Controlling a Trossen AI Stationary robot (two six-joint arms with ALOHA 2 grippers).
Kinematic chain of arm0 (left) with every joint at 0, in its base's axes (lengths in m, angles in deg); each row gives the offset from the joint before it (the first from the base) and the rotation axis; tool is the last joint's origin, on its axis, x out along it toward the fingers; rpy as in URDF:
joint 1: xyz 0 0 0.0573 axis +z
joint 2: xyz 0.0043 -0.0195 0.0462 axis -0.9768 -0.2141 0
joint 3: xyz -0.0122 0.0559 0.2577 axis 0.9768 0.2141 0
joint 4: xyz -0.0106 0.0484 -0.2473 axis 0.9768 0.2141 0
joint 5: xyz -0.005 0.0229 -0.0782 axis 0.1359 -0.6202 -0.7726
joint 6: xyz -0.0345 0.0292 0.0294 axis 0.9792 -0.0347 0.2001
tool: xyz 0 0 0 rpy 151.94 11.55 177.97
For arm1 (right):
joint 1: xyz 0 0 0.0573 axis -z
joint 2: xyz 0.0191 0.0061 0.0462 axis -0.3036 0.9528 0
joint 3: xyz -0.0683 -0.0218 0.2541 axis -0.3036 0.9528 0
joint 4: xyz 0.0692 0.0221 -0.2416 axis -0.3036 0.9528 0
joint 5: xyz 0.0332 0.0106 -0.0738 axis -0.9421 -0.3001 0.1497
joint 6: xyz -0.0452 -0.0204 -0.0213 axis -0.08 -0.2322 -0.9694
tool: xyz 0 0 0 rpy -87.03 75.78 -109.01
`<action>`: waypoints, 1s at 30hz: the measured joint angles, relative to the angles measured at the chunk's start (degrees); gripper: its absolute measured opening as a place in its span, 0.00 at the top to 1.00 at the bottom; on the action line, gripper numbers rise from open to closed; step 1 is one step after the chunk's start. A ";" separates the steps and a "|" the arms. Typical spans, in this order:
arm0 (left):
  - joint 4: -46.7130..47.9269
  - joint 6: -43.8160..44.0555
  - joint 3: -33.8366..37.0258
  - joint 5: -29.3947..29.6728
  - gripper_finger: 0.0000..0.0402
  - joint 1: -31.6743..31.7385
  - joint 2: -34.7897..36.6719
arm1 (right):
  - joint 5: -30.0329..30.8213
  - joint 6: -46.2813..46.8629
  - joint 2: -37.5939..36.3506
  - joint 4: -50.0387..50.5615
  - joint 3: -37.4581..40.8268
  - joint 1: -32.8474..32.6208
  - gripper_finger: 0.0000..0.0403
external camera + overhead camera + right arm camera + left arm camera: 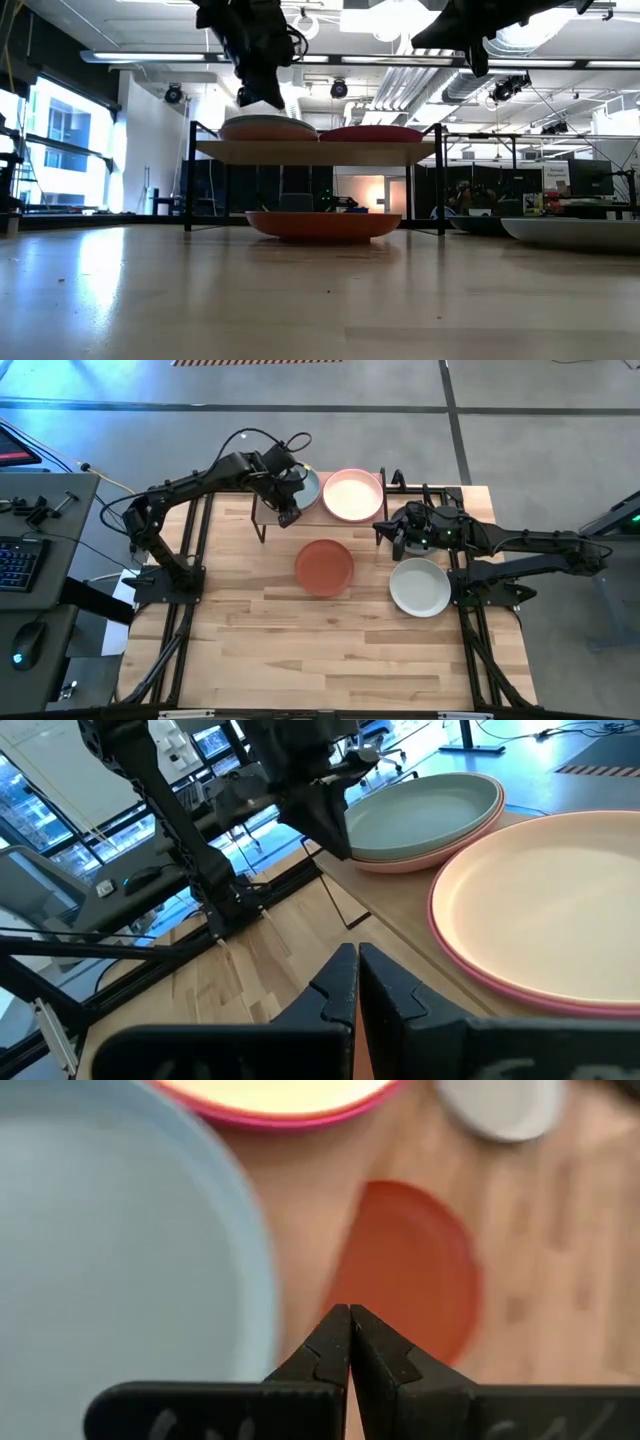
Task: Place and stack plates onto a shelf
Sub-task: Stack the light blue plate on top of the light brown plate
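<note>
The shelf (325,510) carried two stacks: a sage green plate (425,815) over a pink one, and a cream plate (352,494) over a magenta one. The left gripper (289,515) hovered closed and empty beside the green plate; the right gripper (390,535), closed and empty, was beside the cream plate. The terracotta plate (324,566) and pale plate (419,587) lay on the table (300,650).

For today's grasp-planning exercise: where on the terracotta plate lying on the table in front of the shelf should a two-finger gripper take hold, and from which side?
Probably by the rim. The terracotta plate lies flat and upright on the table, shallow, so only its raised edge offers thin fingers something to pinch. Come from above at the edge facing away from the shelf, one finger inside the rim and one outside; that edge is open, while the far edge sits near the shelf legs.
</note>
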 joint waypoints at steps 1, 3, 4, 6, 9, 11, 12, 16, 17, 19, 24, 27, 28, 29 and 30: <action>-0.02 0.53 0.00 -1.17 1.00 -0.02 0.49 | 0.00 -0.02 0.00 0.02 0.00 0.00 1.00; -0.54 0.97 -0.02 -0.77 1.00 -0.04 1.65 | 0.00 -0.14 0.01 0.11 0.00 0.00 1.00; -0.55 0.96 -0.02 0.19 1.00 -0.06 2.07 | 0.00 -0.29 0.00 0.30 0.00 0.00 1.00; -0.44 0.98 -0.02 3.46 1.00 -0.17 2.47 | -0.02 -1.16 0.01 0.55 0.00 0.00 1.00; -0.48 1.68 -0.02 5.47 1.00 -0.13 2.66 | 0.00 -1.70 0.00 0.80 0.00 0.00 1.00; -1.72 2.95 0.79 5.64 1.00 -0.13 2.72 | 0.00 -1.72 -0.01 1.08 0.00 0.00 1.00; -3.36 4.12 1.91 5.69 1.00 -0.31 2.77 | 0.01 -1.84 -0.01 1.21 0.00 0.00 1.00; -12.58 9.65 9.84 8.35 1.00 -2.32 6.11 | -0.37 -1.96 0.01 1.71 0.00 0.00 1.00; -16.29 10.82 11.97 9.88 1.00 -2.94 8.03 | -0.48 -1.67 -0.01 1.82 0.00 0.00 1.00; -23.60 13.89 15.48 11.99 1.00 -3.78 12.43 | -0.91 -1.67 -0.01 1.90 0.00 0.00 1.00; -39.32 19.32 23.34 22.27 1.00 -6.32 22.14 | -0.14 -3.51 -0.02 1.94 0.00 0.00 1.00; -42.25 21.99 29.66 32.15 1.00 -9.45 25.10 | 2.31 -3.70 0.01 1.92 0.00 0.00 1.00; -43.84 23.19 32.00 35.00 1.00 -10.64 25.61 | 2.97 -3.69 0.01 1.92 0.00 0.00 1.00; -46.05 24.27 34.27 37.07 1.00 -11.87 25.92 | 3.87 -3.80 0.01 1.92 0.00 0.00 1.00; -48.33 25.29 36.25 38.46 1.00 -12.96 26.02 | 4.45 -3.90 0.00 1.94 0.00 0.00 1.00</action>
